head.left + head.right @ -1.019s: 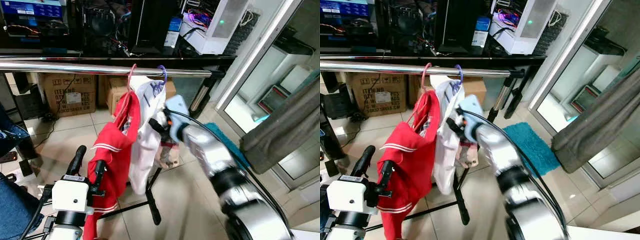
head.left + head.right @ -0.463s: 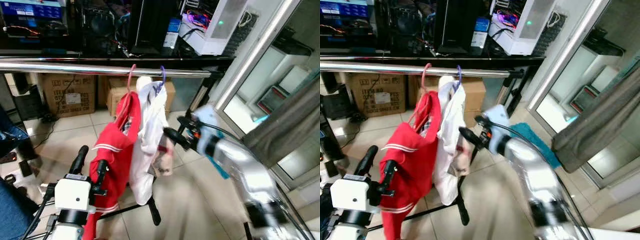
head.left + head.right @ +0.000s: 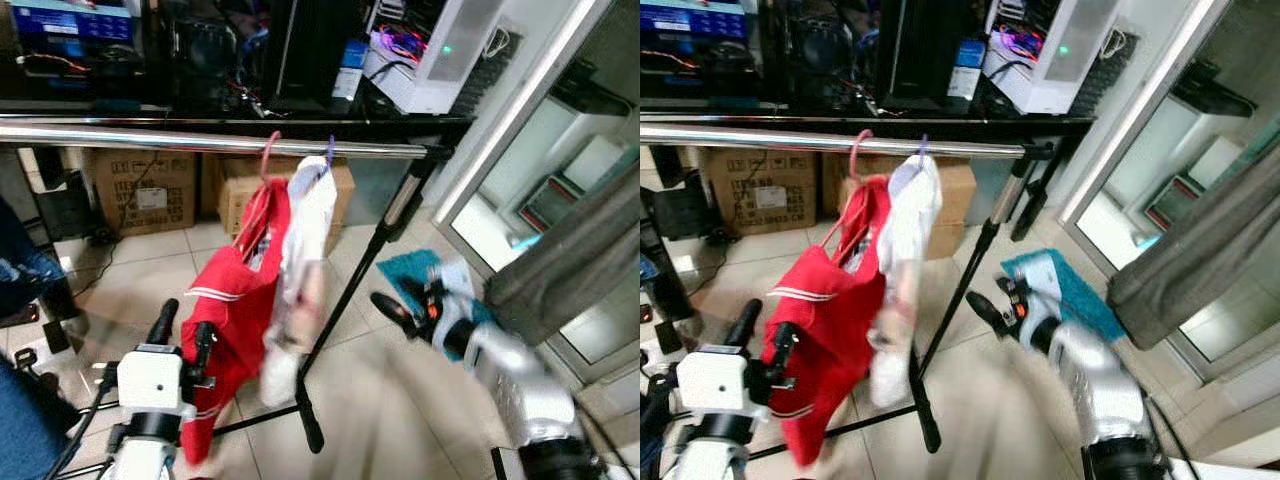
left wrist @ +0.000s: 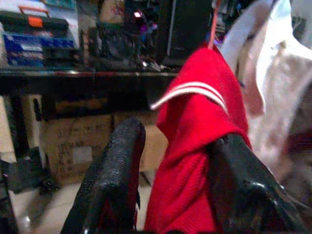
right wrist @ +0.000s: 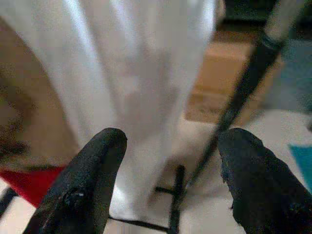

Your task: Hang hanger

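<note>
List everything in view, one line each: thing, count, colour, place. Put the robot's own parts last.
Rail: one, chrome, running across the rack.
Hangers: two, pink and purple, hooked side by side on the rail.
Red garment: one, white stripes, on the pink hanger.
White garment: one, on the purple hanger, blurred.
Rack leg: one, black, slanting to the floor.
Cardboard boxes: at least two, brown, behind the rack.
Mat: one, teal, on the tiled floor.
Curtain: one, grey, far right.
Left gripper: fingers open, beside the red garment.
Right gripper: fingers open, right of the garments, blurred.
</note>
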Robot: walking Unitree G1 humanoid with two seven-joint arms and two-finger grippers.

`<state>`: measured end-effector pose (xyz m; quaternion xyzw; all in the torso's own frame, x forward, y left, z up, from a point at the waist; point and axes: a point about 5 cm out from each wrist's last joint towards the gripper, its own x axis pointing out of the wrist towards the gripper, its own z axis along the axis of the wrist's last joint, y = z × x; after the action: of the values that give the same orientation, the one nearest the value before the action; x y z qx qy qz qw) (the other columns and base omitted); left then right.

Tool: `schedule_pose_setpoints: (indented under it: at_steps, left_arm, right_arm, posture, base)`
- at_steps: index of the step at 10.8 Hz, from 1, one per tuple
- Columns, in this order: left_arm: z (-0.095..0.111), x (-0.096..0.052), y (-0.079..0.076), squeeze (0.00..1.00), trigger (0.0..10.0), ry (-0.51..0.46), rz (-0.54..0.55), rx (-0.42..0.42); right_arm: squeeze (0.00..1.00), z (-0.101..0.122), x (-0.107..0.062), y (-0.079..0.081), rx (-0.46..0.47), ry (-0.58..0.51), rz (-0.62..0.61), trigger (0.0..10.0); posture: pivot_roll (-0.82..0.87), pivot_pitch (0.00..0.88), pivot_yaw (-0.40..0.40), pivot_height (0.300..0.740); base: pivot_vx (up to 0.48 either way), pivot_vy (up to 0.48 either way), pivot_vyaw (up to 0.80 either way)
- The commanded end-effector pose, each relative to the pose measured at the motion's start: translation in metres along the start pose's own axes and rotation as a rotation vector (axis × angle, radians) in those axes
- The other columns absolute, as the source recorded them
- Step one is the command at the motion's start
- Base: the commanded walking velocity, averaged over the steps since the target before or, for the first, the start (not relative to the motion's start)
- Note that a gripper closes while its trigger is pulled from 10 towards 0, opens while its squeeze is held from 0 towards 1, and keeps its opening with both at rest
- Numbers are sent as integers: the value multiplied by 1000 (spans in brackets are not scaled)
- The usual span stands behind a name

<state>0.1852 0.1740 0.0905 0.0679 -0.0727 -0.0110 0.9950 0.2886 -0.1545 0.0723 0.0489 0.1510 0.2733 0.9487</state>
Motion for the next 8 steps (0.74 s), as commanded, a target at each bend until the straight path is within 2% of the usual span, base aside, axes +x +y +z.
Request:
schedule_pose_setpoints:
  at_steps: [1, 4, 6, 8]
  left_arm:
    - [-7, -1, -9, 0, 10000, 20, -37, -19]
    - [-34, -13, 0, 0, 10000, 123, 30, -72]
    - [-46, -22, 2, 0, 10000, 176, 55, -107]
    - [-72, -38, 3, 0, 10000, 284, 58, -139]
  right_arm:
    - [0, -10, -4, -11, -5, 21, -85, 10000]
    - [0, -53, -4, -25, -16, 164, -192, 10000]
    - [0, -62, -5, -27, -23, 192, -209, 10000]
    - [0, -74, -2, -23, -60, 228, -205, 10000]
  posture:
    - [280, 45, -193, 740]
    - [282, 54, -192, 740]
    - [289, 62, -196, 740]
    - [290, 69, -200, 740]
  base:
    - [0, 0, 0]
    - [0, 0, 0]
    - [0, 0, 0]
    - [0, 0, 0]
